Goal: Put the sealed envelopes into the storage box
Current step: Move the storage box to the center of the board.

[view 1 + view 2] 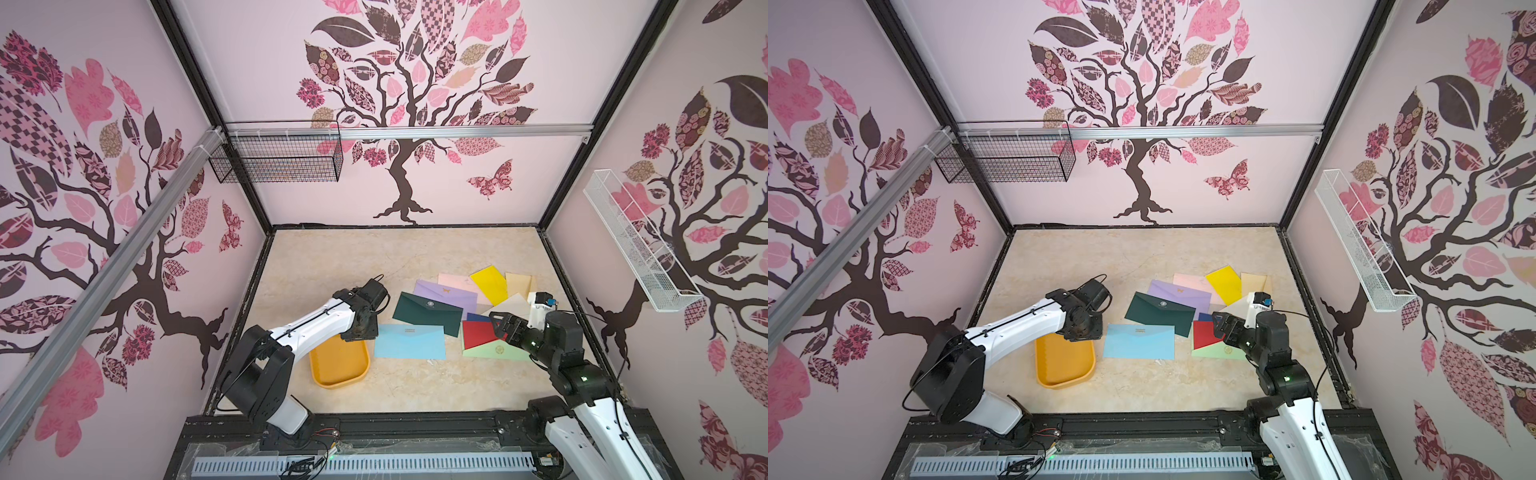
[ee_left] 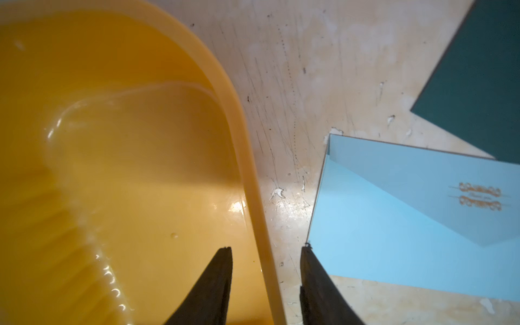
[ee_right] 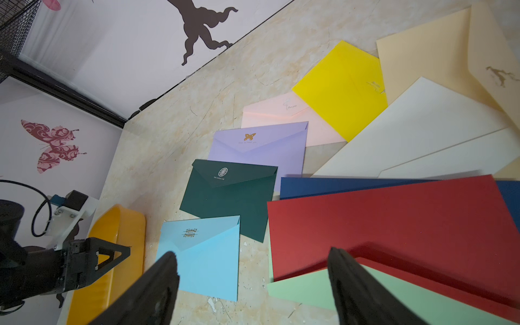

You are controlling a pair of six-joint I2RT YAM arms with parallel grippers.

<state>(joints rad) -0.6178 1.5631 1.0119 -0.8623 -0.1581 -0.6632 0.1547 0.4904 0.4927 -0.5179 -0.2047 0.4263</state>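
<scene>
Cable ducting [image 1: 361,463] runs along the near edge, with both arm bases just behind it; next comes the storage box [image 1: 338,368], lying on the desk [image 1: 374,257] at the near left, its far end covered in both top views by the left arm's wrist; the left gripper [image 2: 266,248] points down there with its jaws apart, one finger inside the box and one outside, the rim between them and not pinched; just beside the box, across a bare strip of desk, lies the light blue envelope [image 1: 409,341], flap side up; to its right the right gripper [image 3: 252,251] hangs wide open, holding nothing, above the red envelope [image 1: 478,334], which lies across the pale green envelope [image 1: 494,352] and hides most of the navy envelope [image 1: 478,318]; the right arm blocks part of that pile from above; farther back the dark green envelope [image 1: 426,309] overlaps the lilac envelope [image 1: 446,293], which overlaps the pink envelope [image 1: 455,280]; the yellow envelope [image 1: 490,283] covers the pink one's right end; the cream envelope [image 1: 513,305] and tan envelope [image 1: 518,284] are partly hidden by the right wrist; all ten lie outside the box; a black wire basket [image 1: 278,158] hangs on the far wall, a white wire basket [image 1: 640,249] on the right wall.
</scene>
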